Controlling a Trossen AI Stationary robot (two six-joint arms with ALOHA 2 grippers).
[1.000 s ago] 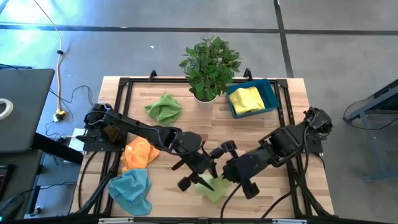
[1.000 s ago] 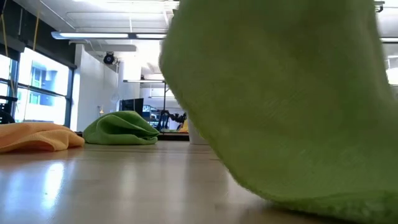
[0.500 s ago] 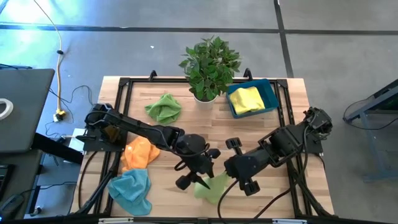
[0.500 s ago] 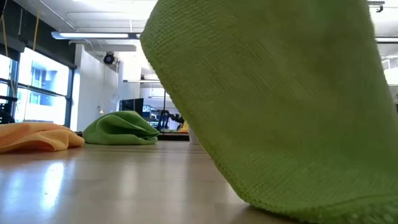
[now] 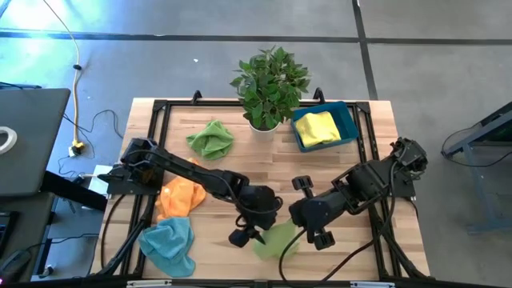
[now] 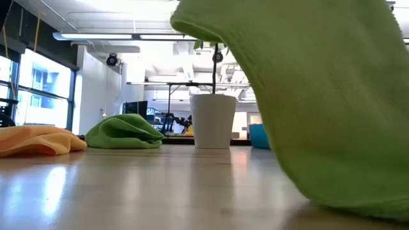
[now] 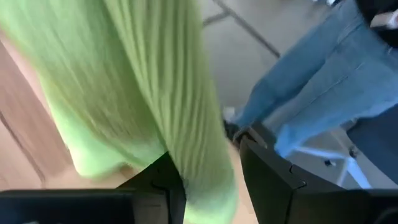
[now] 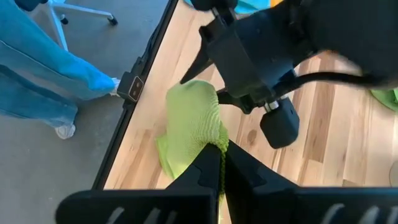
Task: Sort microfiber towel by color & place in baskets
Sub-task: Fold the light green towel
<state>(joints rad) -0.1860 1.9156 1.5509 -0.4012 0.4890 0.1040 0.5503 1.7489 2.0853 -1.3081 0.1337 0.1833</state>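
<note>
A lime green towel [image 5: 276, 240] hangs from my right gripper over the table's near part, at the middle; it fills the right part of the low view [image 6: 319, 102]. My right gripper [image 5: 298, 230] is shut on it from the right. My left gripper [image 5: 254, 232] is at its left side, fingers apart, with a fold of the towel [image 7: 199, 155] between them. The teal basket [image 5: 350, 122] stands at the far right with a yellow towel [image 5: 316, 128] in it. My left gripper touches the towel with the inner side of one finger [image 7: 165, 180], where a fold [image 7: 196, 186] hangs against it. The other finger [image 7: 267, 180] stands a little off it. My right gripper pinches a raised ridge of the towel [image 8: 211, 134] between its two fingers, slanting down from the table's right. The towel hangs down from the fingers, and its lower part [image 8: 171, 155] is over the table.
A potted plant [image 5: 268, 84] stands far centre, next to the basket. A dark green towel [image 5: 210, 138], an orange towel [image 5: 180, 196] and a blue towel [image 5: 168, 244] lie on the left half. A person's legs in jeans [image 7: 311, 81] stand beyond the near edge.
My left gripper has come down toward the table. The lime towel has shifted toward the table's right, and in the low view it has uncovered the white pot. My right gripper has stayed at the towel's right side.
</note>
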